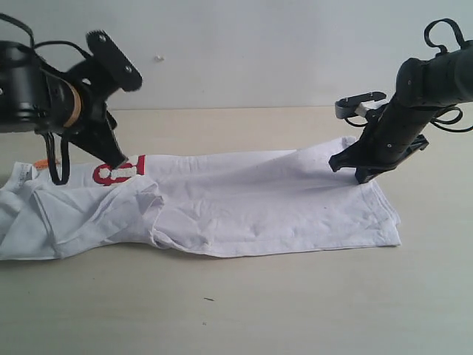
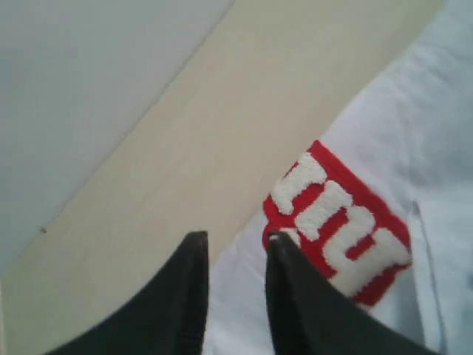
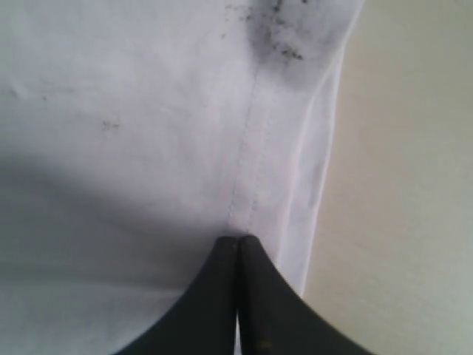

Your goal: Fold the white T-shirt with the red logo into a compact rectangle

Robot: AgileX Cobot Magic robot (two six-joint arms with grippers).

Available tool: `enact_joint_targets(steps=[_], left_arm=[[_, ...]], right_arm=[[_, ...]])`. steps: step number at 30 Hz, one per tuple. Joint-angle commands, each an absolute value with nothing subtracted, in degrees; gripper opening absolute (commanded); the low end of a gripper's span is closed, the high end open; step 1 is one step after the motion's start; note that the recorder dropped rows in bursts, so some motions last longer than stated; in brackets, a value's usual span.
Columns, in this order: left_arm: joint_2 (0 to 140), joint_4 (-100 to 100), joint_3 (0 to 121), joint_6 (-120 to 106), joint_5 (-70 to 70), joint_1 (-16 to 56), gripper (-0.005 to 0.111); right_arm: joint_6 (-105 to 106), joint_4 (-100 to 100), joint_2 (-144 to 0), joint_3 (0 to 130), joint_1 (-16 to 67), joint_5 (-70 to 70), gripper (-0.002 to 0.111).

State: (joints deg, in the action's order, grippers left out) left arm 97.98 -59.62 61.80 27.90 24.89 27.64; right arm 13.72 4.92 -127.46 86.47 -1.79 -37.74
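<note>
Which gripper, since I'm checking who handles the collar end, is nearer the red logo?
Left. The left gripper hangs right at the edge of the red logo, jaws slightly apart. The right gripper is at the far hem end of the white T-shirt, jaws shut on its fabric.

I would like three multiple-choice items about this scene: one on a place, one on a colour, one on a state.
1. On the white T-shirt, where is the red logo?
A. left end, by the left gripper
B. right end
C. middle
2. What colour surrounds the logo's white letters?
A. blue
B. red
C. green
3. The left gripper's jaws stand:
A. shut on the collar
B. out of view
C. apart
Answers: 1A, the exterior view shows it there; 2B, the patch is red; 3C, a gap shows between them.
</note>
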Motion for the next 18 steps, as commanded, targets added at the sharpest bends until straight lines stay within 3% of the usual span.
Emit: enact_joint_targets(steps=[1,2,6,18], left_arm=[[93.1,-30.3,62.1,7.6,32.4,28.1,0.005],[92.6,-23.9,62.1,0.4,34.2,28.1,0.0],[92.9,-3.0,61.8,-21.0,42.1,28.0,0.0],[103.2,-8.2,56.3,-15.3,35.4,25.3,0.0]], right_arm=[[14.8,5.4,-127.2,85.9,-1.9,-37.9,0.0],[15.0,5.4,-127.2,85.9,-1.9,-37.9,0.0],[15.0,5.8,-127.2,85.9,-1.9,-37.7,0.0],[15.0,5.8,-127.2,85.9,-1.9,-38.4,0.0]])
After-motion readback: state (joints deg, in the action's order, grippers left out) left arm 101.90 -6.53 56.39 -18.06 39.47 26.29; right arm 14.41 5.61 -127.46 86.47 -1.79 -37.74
